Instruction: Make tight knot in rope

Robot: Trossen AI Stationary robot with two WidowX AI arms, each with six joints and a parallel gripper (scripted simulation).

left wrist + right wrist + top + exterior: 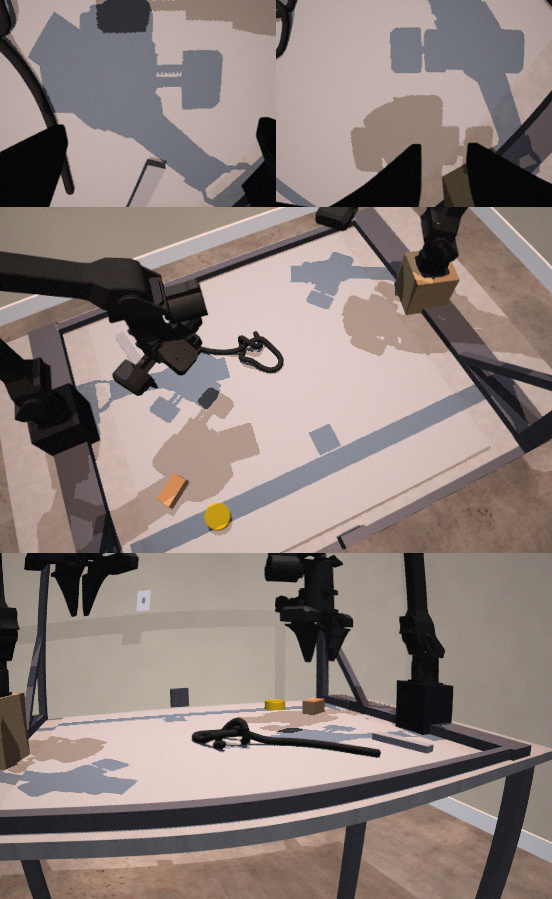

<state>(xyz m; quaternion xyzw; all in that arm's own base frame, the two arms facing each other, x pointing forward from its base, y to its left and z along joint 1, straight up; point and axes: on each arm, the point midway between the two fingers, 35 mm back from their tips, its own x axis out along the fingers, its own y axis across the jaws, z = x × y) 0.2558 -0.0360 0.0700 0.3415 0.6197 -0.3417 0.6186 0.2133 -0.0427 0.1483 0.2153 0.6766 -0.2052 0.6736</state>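
The black rope (pixel 220 352) (pixel 320 743) (pixel 38 92) (pixel 286 32) lies on the table. It crosses itself in a small twisted knot, with an open loop on one side and a short end at the crossing. The long tail runs toward the pale bar; in the top view its end is hidden by the left arm. My left gripper (pixel 320 660) (pixel 165 131) is wide open and empty, above the table near the tail. My right gripper (pixel 81 615) (pixel 444 152) stands narrowly open and empty, high above the table and away from the rope.
The pale bar (pixel 128 346) (pixel 402 743) (pixel 145 185) lies near the tail end. A yellow disc (pixel 217 516) (pixel 275 704) and an orange block (pixel 172 490) (pixel 313 706) lie farther off. A wooden box (pixel 430 292) (pixel 12 728) is at the right arm's base. Dark rails edge the table.
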